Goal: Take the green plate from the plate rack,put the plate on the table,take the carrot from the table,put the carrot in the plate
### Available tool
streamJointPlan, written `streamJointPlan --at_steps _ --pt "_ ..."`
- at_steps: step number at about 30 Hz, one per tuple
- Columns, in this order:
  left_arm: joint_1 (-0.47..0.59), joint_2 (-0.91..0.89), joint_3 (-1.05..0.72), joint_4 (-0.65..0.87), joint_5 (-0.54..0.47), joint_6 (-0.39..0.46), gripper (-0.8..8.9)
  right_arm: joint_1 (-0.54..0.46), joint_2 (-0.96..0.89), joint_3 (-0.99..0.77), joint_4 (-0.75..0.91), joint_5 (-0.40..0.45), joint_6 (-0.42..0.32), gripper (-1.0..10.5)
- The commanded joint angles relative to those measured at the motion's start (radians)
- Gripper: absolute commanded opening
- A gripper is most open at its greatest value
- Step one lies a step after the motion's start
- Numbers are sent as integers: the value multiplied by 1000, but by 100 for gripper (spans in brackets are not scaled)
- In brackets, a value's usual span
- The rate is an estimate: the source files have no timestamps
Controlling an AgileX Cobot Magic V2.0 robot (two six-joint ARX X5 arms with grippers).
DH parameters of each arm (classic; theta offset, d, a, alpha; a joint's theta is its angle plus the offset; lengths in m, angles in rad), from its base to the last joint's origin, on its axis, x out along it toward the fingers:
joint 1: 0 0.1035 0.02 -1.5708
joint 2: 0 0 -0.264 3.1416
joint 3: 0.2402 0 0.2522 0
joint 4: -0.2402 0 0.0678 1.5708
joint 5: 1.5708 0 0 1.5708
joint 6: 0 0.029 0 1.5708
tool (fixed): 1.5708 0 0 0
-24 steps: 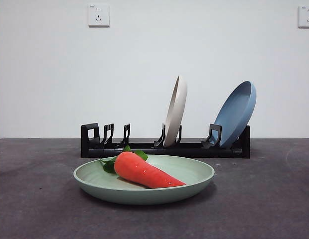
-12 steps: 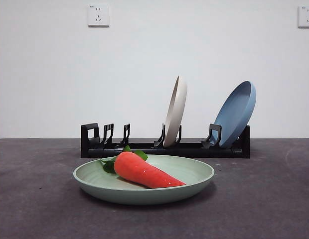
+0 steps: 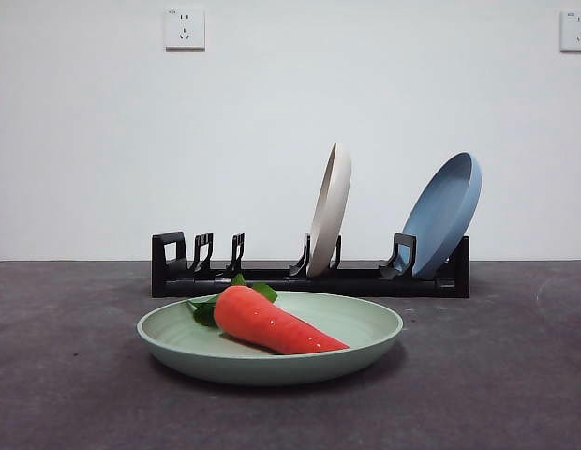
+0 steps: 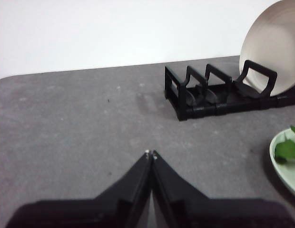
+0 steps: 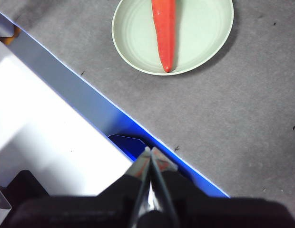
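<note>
Front view: carrot [image 3: 272,321] lying in the green plate [image 3: 270,339], leaves at 10 o'clock, tip at 4 o'clock. Plate flat on the table [image 3: 497,375], at 6 o'clock from the plate rack [image 3: 309,274]. Cream plate [image 3: 330,208] and blue plate [image 3: 443,214] standing in the rack. No arm in sight. Looks all done. Could roll off only with a bump to the plate.

Left wrist view: left gripper [image 4: 151,154] pinched tight, holding nothing, well apart from rack [image 4: 209,92] and plate edge [image 4: 286,161]. Could knock the plate by swinging low.

Right wrist view: right gripper [image 5: 150,152] pinched tight, empty, over the table edge, far from carrot [image 5: 164,31] and plate [image 5: 204,33]. Little danger here.
</note>
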Motion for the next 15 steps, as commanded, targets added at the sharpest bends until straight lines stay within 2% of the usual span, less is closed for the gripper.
streamJointPlan --at_steps 1,5,15 --pt "4 -19 -18 -43 3 -11 -1 2 0 -4 2 1 6 1" --pt "4 -38 -18 -93 6 -13 -1 2 0 -4 2 1 6 1" --pt "3 -50 -18 -89 7 -24 -1 2 0 -4 2 1 6 1"
